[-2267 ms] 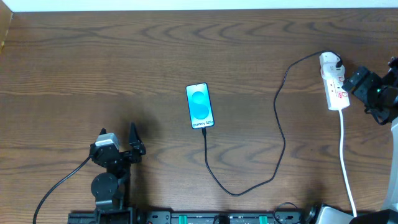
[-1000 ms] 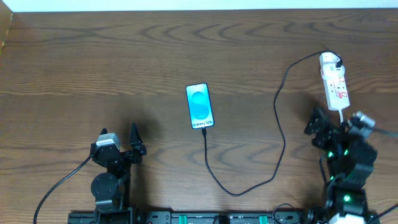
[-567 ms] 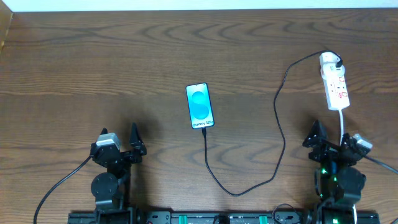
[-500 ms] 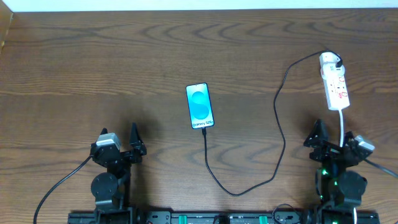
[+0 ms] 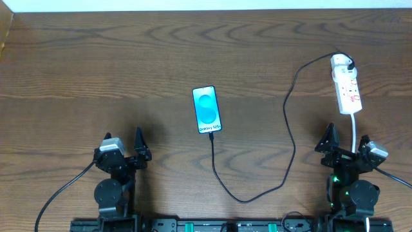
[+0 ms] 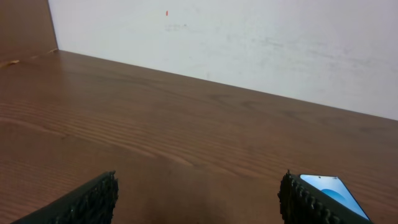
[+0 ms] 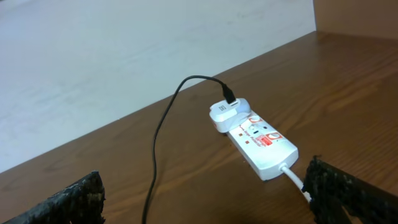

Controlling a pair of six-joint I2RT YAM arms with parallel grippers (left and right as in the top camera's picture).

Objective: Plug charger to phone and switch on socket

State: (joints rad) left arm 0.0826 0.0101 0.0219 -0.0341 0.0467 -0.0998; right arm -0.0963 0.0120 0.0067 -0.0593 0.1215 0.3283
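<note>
My 2 claws, left claw [image 5: 122, 139] and right claw [image 5: 346, 139], gape apart, holding nothing. The charger [image 5: 290, 129] runs from the phone [image 5: 207, 110], mid-table [image 5: 129, 64], to the socket [image 5: 346, 87] far right. I'd park clear of the white cord [image 5: 356, 135]. I can't read the switch.

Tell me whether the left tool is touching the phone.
Apart. The overhead view shows a broad stretch of bare table between the left tool and the phone.
</note>
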